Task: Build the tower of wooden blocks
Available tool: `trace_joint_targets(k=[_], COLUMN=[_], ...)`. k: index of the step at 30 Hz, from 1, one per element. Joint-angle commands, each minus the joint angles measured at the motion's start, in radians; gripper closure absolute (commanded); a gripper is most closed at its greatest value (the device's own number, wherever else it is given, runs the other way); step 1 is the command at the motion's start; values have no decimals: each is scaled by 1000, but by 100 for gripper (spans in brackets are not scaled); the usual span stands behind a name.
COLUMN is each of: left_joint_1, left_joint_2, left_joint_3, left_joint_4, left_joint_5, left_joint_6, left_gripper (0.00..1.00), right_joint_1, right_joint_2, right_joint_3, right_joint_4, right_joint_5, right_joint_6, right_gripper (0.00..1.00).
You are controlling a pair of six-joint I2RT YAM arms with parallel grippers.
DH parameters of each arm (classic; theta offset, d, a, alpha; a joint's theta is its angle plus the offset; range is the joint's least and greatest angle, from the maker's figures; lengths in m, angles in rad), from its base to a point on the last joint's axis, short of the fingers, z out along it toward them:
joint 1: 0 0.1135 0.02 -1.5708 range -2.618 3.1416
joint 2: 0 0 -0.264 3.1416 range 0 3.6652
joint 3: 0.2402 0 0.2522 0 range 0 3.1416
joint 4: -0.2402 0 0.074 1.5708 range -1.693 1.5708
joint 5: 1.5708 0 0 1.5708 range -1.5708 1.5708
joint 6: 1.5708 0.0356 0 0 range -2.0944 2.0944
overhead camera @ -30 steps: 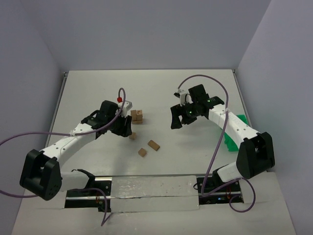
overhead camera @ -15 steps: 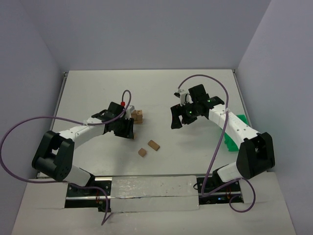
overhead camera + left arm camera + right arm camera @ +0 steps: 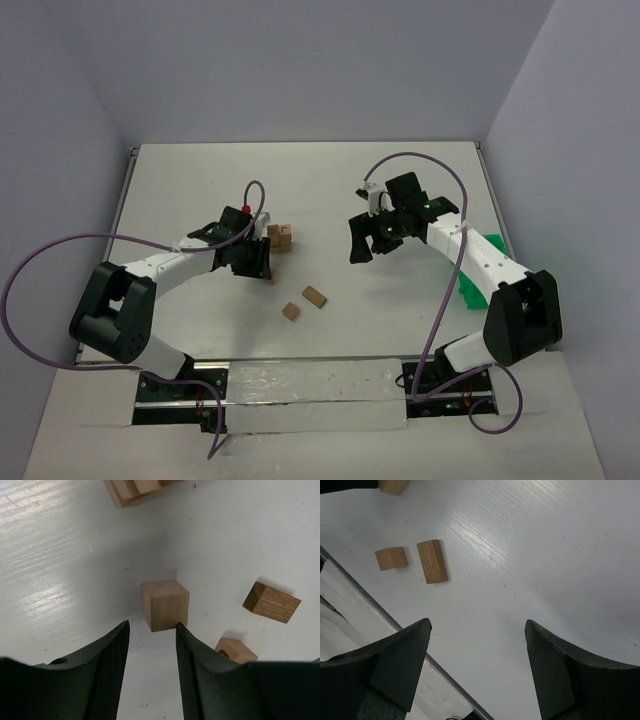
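If the left pincer (image 3: 152,628) closes or goes forward from where it stands, I think it can push the small light-brown wooden cube (image 3: 165,605) away instead of taking it. The cube lies just in front of the fingertips, not between them, and the gap looks hardly wider than the cube, perhaps even less. The finger (image 3: 192,670) on the right of the wrist view is very near the cube's lower corner, so a small touch there could turn the cube or slide it. Two loose pieces lie to that same side, apart from the cube: a small pale wooden block with a hole (image 3: 235,651) and, a little farther, a darker brown wooden block (image 3: 271,602). Beyond the cube stands the low wood block tower (image 3: 131,491), near enough that a pushed cube or a careless arm could knock it.

The left pincer is only narrowly parted and holds nothing; whether a finger touches the cube I cannot tell. Farther across the white table (image 3: 200,190), the right pincer (image 3: 477,625) hangs with jaws wide, empty, well apart from the tower.
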Motion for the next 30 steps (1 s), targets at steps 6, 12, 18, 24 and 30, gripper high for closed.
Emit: trace_joint_targets(k=[6, 12, 18, 24, 30], left_joint_1=[7, 6, 19, 18, 16], left_joint_2=[-53, -15, 31, 16, 3], left_joint_3=[13, 22, 41, 32, 11], left_joint_4=[108, 103, 81, 75, 64], left_joint_5=[6, 3, 32, 60, 67], left_joint_6=[-42, -50, -61, -39, -15], left_gripper=[52, 52, 56, 64, 69], right_joint_1=[5, 5, 5, 5, 5], right_joint_2=[-35, -39, -39, -39, -37], right_joint_3=[34, 32, 32, 32, 35], right_joint_4=[5, 5, 5, 4, 2], right_joint_5=[-2, -2, 2, 4, 5], right_joint_6=[-10, -10, -13, -16, -16], right_gripper=[17, 17, 17, 17, 17])
